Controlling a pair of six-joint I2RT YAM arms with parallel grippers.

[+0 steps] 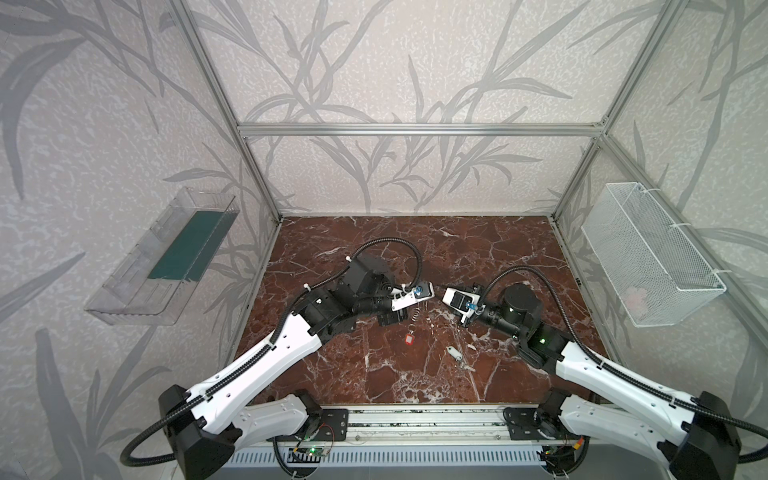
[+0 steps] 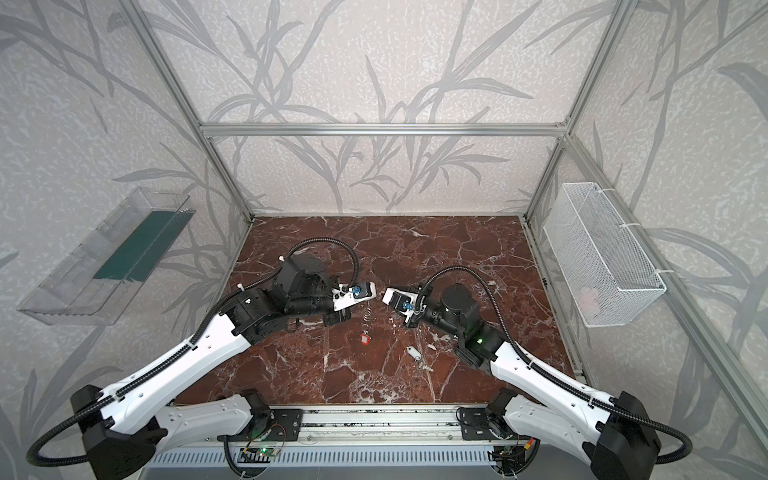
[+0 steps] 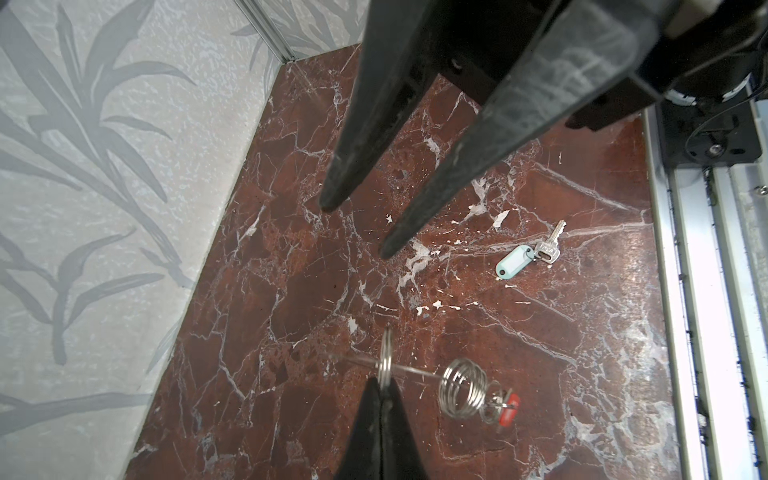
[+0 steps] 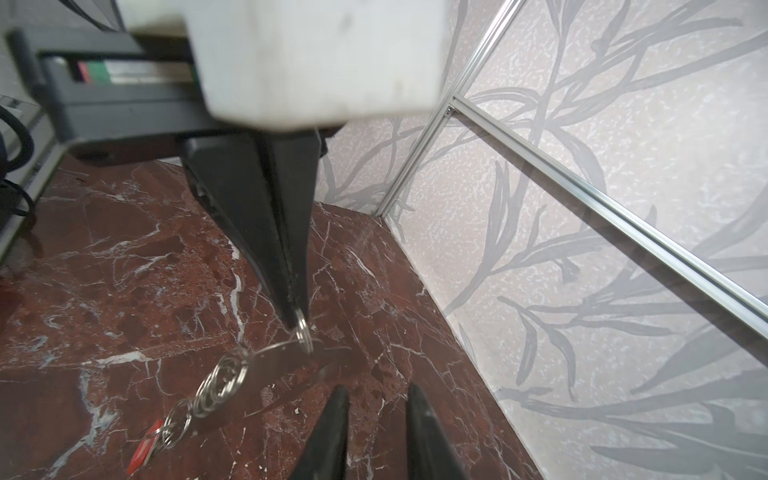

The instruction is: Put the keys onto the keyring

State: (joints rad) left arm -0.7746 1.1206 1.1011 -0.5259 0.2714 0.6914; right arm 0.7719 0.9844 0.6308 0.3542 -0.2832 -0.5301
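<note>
My left gripper [image 3: 384, 384] is shut on a small split ring [image 3: 386, 353] at the edge of the keyring [image 4: 282, 360], a flat grey plate held above the table. A cluster of steel rings [image 3: 463, 386] hangs from the plate with the red-tagged key [image 3: 509, 409] at its end; both top views show that red tag [image 1: 409, 340] [image 2: 365, 339]. The white-tagged key [image 3: 515, 259] lies loose on the table, in both top views [image 1: 455, 353] [image 2: 413, 353]. My right gripper [image 4: 376, 399] is open and empty, just short of the plate's free end.
The brown marble table [image 1: 374, 374] is bounded by patterned walls and an aluminium frame. A clear plastic bin [image 1: 166, 257] hangs on the left wall and a white wire basket [image 1: 648, 257] on the right. A metal rail [image 1: 415, 419] runs along the front edge.
</note>
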